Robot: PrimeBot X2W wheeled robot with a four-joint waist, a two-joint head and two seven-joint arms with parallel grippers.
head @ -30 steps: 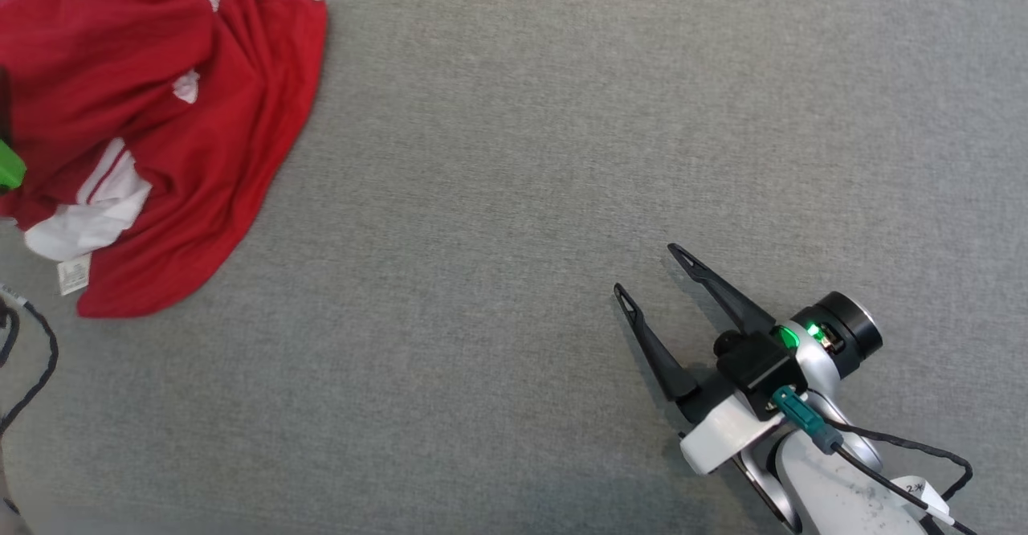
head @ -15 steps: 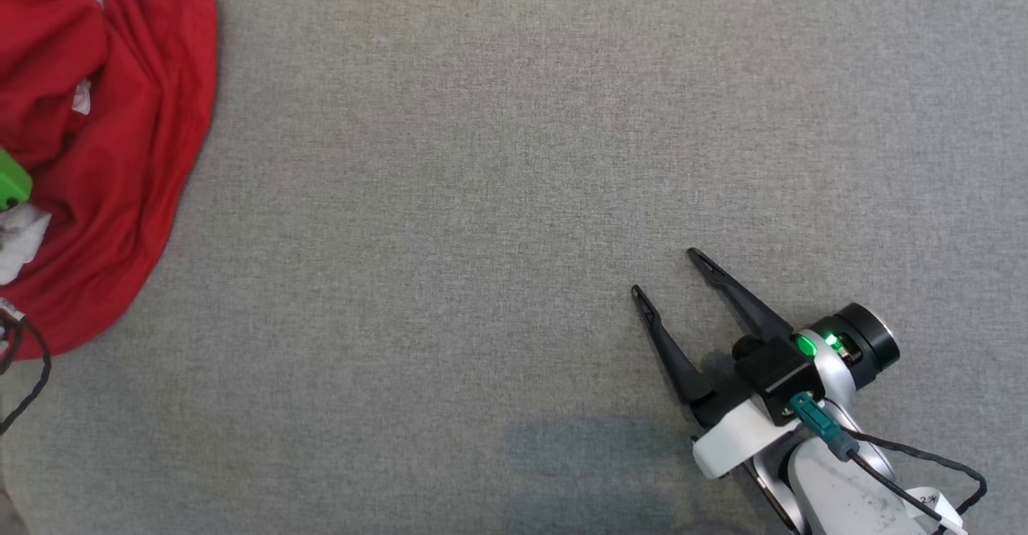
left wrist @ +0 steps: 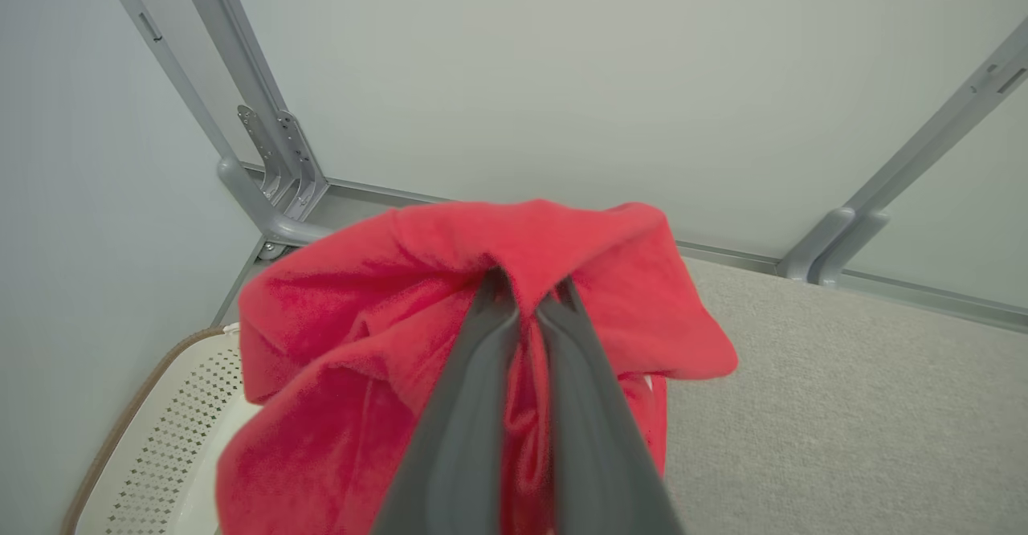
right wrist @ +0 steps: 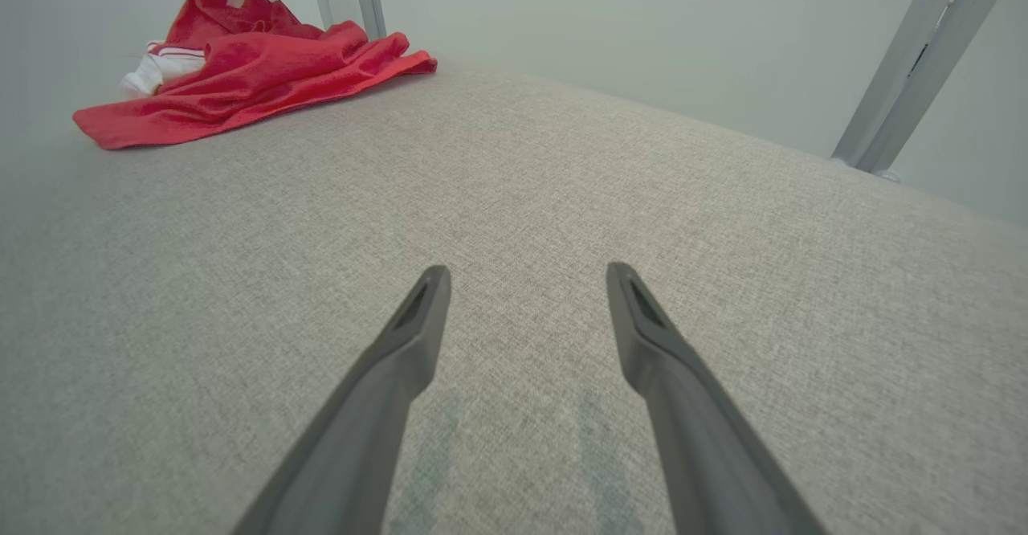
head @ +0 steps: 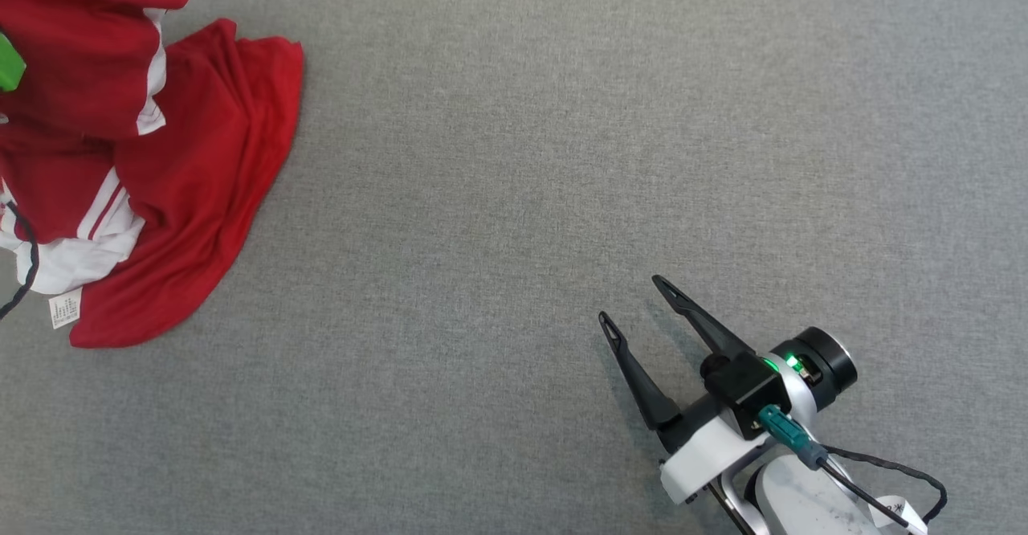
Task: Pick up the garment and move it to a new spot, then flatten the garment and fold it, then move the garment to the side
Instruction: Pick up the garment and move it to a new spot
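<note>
Left wrist view: left tool (left wrist: 530, 284) pinched the evidently limp, light garment (left wrist: 345, 334) by a bunched fold; right tool (head: 633, 300) gaped, well apart.

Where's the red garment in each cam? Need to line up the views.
Head view: garment at upper left, running off the left edge.
Left wrist view: garment at centre, pinched in the shut left end effector.
Right wrist view: garment at top left, far beyond the open right end effector.
Shared landmark: the grey fabric tabletop beneath it.
</note>
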